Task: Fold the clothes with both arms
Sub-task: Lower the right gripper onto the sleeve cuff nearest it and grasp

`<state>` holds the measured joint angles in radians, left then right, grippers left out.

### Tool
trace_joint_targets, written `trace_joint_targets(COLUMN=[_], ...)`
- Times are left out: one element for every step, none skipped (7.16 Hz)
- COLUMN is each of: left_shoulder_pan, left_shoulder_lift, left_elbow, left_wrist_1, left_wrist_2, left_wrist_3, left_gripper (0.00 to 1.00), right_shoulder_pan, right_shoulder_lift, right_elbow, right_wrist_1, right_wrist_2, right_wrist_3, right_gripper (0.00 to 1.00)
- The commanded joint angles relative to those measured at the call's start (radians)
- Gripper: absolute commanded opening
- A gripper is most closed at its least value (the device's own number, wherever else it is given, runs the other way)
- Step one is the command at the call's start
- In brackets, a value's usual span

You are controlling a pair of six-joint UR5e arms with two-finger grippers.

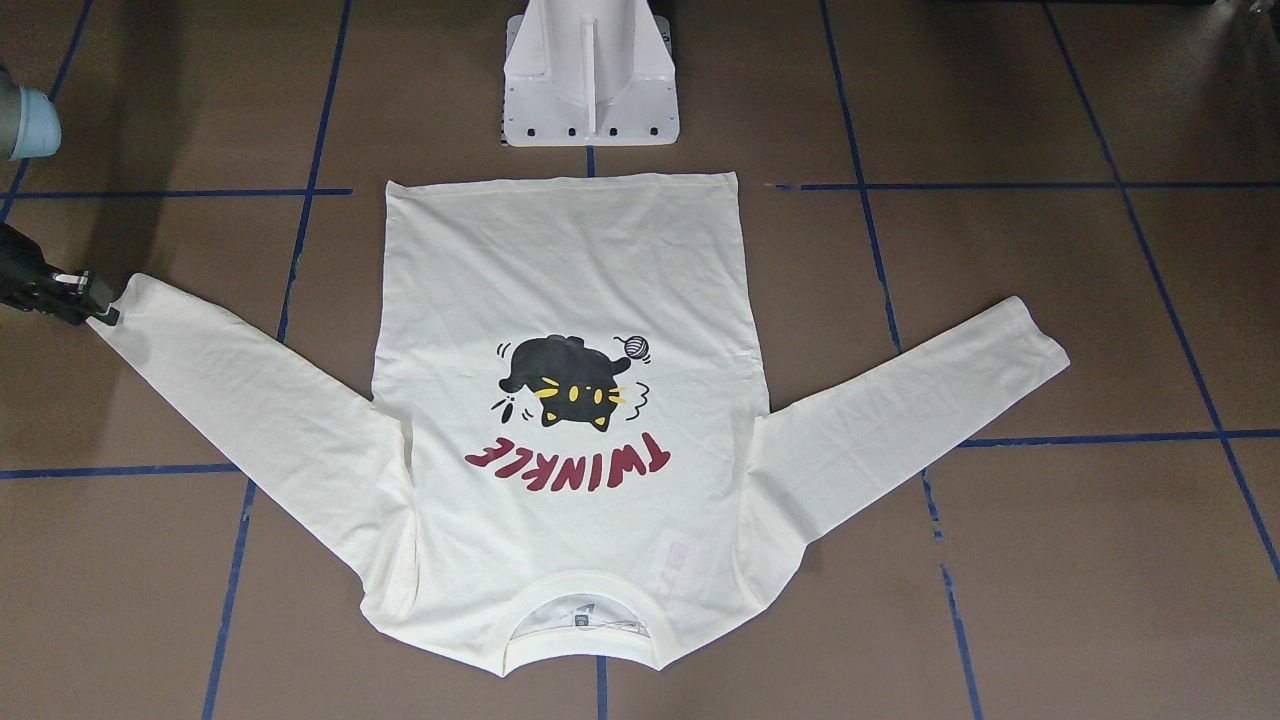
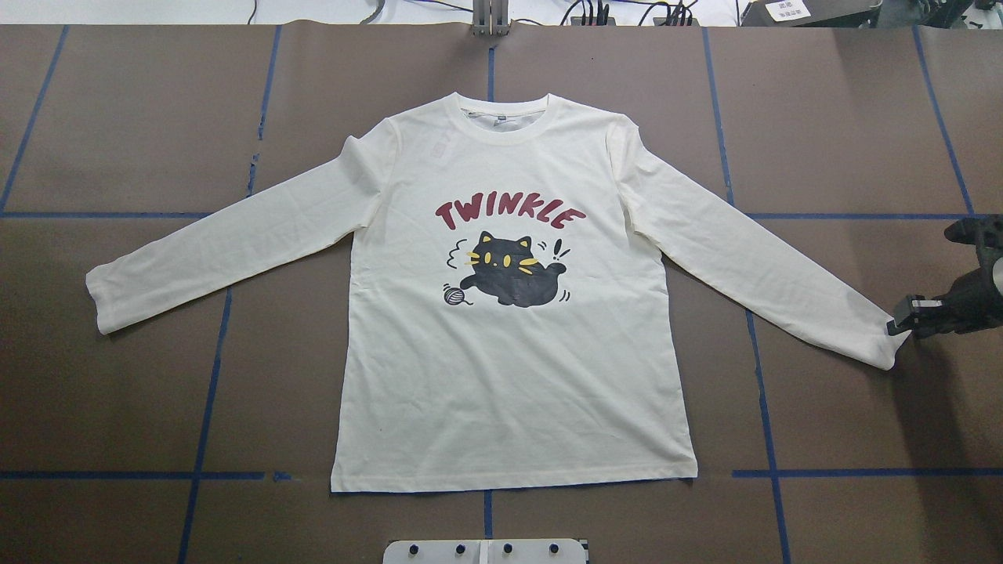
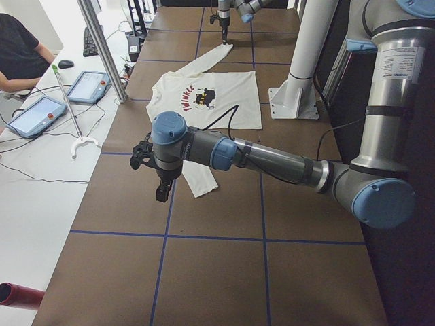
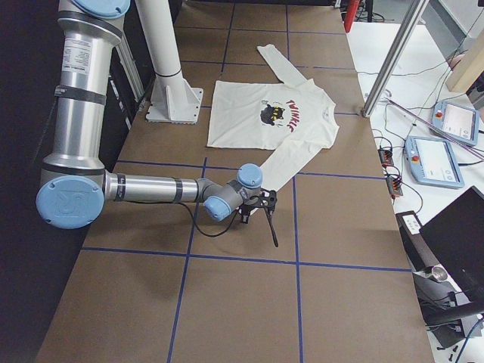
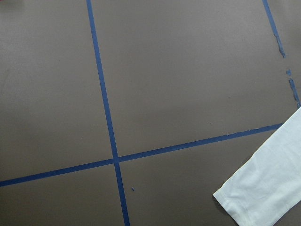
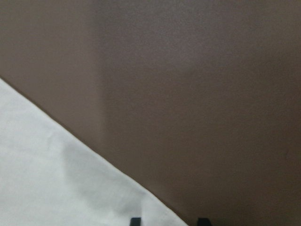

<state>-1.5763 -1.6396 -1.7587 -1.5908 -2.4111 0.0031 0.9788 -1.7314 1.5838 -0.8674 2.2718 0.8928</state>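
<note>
T-shirt (image 2: 509, 376) lies flat, print side up, at the middle of the table (image 2: 157, 117). The hem is toward the robot-side edge and the collar (image 2: 505, 117) toward the far, operators' edge. Both sleeves are spread out toward the table's two ends. The cloth is smooth and unfolded.

At the table's right end, the right gripper (image 2: 899, 327) sits low at the right cuff (image 2: 878, 345). The wrist view shows its two fingertips (image 6: 135, 221) apart, one over the cloth edge and the other over bare table. Contact with the cloth: cannot tell.

At the table's left end, the left gripper (image 3: 162, 192) shows only in the left-end camera, above bare table just beyond the left cuff (image 2: 102, 301). Jaws: cannot tell. In that view the left arm (image 3: 272, 159) crosses in front of the left sleeve and hides part of it.

Surroundings:
- A white pedestal base (image 1: 590, 90) stands at the robot-side edge, just beyond the hem and apart from it.
- Blue tape lines (image 2: 862, 216) grid the table, and the shirt covers several of them.
- A metal post (image 3: 102, 47) stands at the far edge.
- Beyond the post is a white bench (image 3: 41, 176) with two pendants (image 3: 37, 114), cables and a white hooked tool (image 3: 80, 144).
- A seated person (image 3: 17, 47) is at the bench.
</note>
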Motion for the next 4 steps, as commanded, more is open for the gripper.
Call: trace_joint_targets(left_shoulder_pan=[-0.001,-0.001,-0.001,-0.001], left_shoulder_lift=[0.001,0.001,0.001,0.003], left_elbow=[-0.001,-0.001,-0.002,-0.011], left_wrist_1=[0.0,0.0,0.0,0.0], left_wrist_2=[0.001,0.001,0.001,0.001], left_wrist_3=[0.0,0.0,0.0,0.0], left_gripper=[1.0,1.0,1.0,1.0], right_shoulder_pan=[0.001,0.0,0.001,0.035], right_shoulder_lift=[0.001,0.004,0.006,0.015], right_elbow=[0.008,0.01,0.036,0.15], right_wrist_1=[-0.002,-0.002,-0.005,-0.089], right_wrist_2=[0.002,0.002,0.018,0.07], right_wrist_3=[-0.001,-0.002,0.0,0.003], right_gripper=[0.0,0.0,0.0,0.0])
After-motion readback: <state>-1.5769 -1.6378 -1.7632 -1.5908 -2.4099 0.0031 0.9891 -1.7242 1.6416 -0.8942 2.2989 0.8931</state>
